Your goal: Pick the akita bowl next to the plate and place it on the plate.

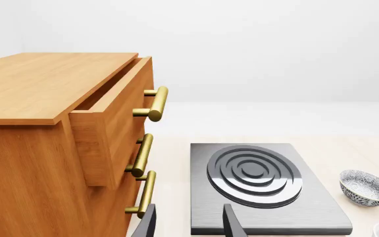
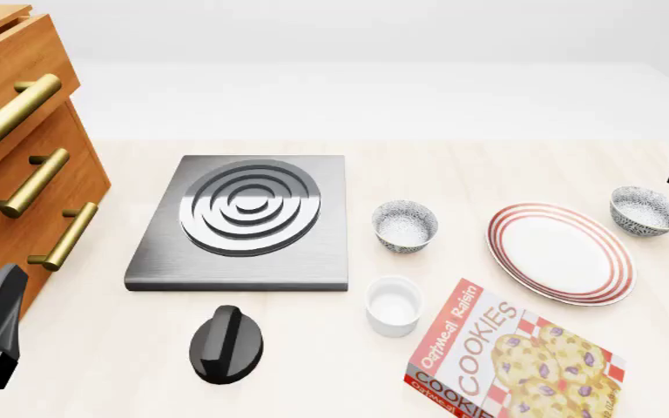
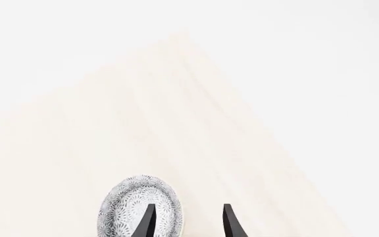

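Beside the plate (image 2: 560,252), right pincer (image 3: 186,219) hangs agape over the akita bowl (image 2: 645,211), apparently lining up a grab.

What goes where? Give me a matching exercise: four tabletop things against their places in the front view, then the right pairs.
Things:
1. plate
2. ramekin
3. stove knob
4. cookie box

Places:
A. nearest the camera, in front of the burner plate
B. between two patterned bowls
C. near edge, in front of the plate
D. in front of the patterned bowl beside the burner plate

Pairs: 1-B, 2-D, 3-A, 4-C
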You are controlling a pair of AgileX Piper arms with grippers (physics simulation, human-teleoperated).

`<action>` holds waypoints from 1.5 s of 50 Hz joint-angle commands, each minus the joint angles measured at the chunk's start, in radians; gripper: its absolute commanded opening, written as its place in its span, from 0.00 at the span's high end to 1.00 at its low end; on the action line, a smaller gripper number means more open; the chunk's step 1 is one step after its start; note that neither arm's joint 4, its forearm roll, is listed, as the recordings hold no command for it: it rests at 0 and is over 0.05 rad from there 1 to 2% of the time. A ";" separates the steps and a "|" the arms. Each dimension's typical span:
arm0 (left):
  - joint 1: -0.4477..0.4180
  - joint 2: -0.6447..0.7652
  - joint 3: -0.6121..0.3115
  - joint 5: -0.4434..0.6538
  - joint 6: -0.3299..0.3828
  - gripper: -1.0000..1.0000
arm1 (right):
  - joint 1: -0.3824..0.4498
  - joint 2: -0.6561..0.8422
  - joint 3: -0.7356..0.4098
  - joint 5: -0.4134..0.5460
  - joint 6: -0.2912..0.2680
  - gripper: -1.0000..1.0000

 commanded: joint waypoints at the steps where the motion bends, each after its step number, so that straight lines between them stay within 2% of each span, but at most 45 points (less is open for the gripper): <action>1: 0.000 0.000 0.000 0.000 0.000 0.00 | -0.007 0.011 0.002 0.001 -0.009 0.00; 14: 0.000 0.000 0.000 0.000 0.000 0.00 | -0.007 0.028 -0.018 0.012 -0.008 0.00; 46: 0.000 0.000 0.000 0.000 0.000 0.00 | 0.001 0.056 0.015 -0.027 -0.030 0.00; 75: 0.000 0.000 0.000 0.000 0.000 0.00 | 0.015 0.092 -0.014 -0.005 -0.017 0.00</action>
